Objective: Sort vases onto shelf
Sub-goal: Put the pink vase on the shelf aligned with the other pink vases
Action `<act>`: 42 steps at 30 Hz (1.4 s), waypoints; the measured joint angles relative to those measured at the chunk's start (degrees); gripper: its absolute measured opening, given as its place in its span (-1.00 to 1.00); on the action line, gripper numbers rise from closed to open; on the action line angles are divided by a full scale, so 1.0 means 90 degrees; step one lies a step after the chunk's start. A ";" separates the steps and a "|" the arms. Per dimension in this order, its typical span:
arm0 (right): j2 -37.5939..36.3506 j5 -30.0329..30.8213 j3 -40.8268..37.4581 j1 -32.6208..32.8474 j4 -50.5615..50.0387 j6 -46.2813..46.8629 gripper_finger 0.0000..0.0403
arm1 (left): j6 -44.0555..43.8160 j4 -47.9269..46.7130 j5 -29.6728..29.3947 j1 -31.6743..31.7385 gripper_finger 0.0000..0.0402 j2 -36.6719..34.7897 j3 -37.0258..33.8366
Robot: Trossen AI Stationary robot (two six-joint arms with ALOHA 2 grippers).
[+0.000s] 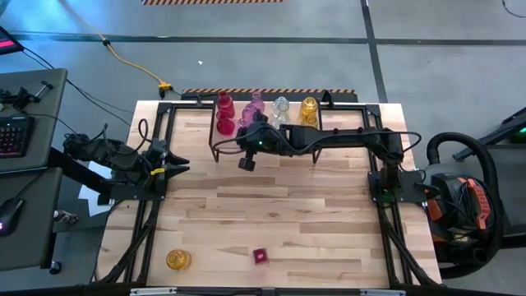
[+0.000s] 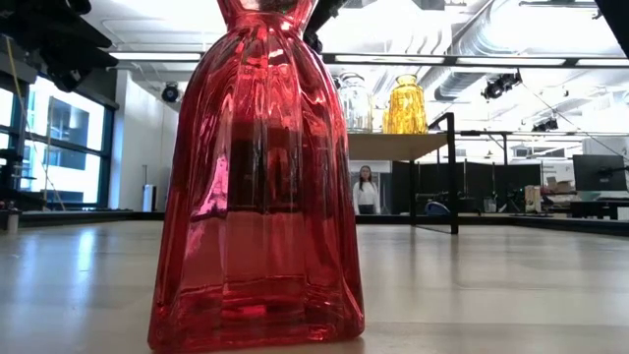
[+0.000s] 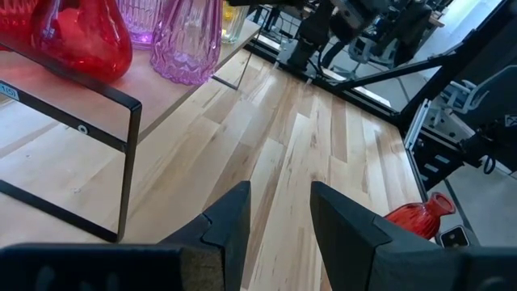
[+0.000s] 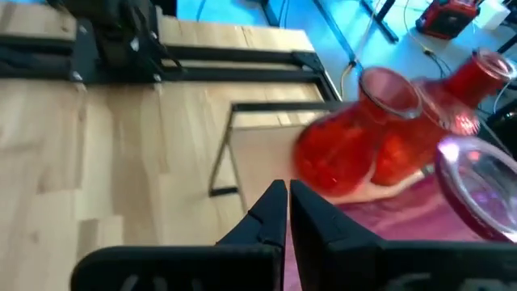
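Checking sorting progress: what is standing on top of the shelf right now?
On the shelf: two red vases, pink vases, a clear one, a yellow one. The right arm covers part.

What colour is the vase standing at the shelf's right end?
Yellow; the low view shows it best.

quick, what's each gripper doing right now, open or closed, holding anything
Left gripper: open, holding nothing, over the bare table.
Right gripper: closed, holding nothing, by the red vases on the shelf.
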 joint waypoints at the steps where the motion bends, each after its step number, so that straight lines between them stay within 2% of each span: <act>1: 0.0000 0.0037 0.0002 0.0028 0.0069 0.0034 -1.00 | 0.0000 0.0000 0.0000 0.0001 -0.40 0.0000 0.0000; 13: 0.0044 0.0945 0.0007 0.0336 0.0826 0.1176 -1.00 | -0.0002 0.0000 0.0000 0.0002 -0.40 0.0000 0.0000; 18: 0.0051 0.1651 0.0007 0.0485 0.0820 0.1532 -1.00 | -0.0002 0.0001 0.0000 0.0001 -0.40 0.0000 0.0000; 22: 0.0171 0.1714 0.0010 0.0526 0.0959 0.2062 -1.00 | 0.0000 0.0000 0.0000 0.0000 -0.40 0.0000 0.0000; 32: 0.0474 0.2712 0.0010 0.0654 0.1375 0.2496 -1.00 | 0.0000 0.0000 0.0000 0.0001 -0.40 0.0002 0.0000; 38: 0.0474 0.3107 0.0010 0.0654 0.1384 0.2628 -1.00 | -0.0001 0.0000 0.0000 0.0002 -0.40 0.0002 0.0000; 42: 0.0474 0.3144 0.0010 0.0654 0.1314 0.2655 -1.00 | 0.0000 0.0000 0.0000 0.0002 -0.40 0.0002 0.0000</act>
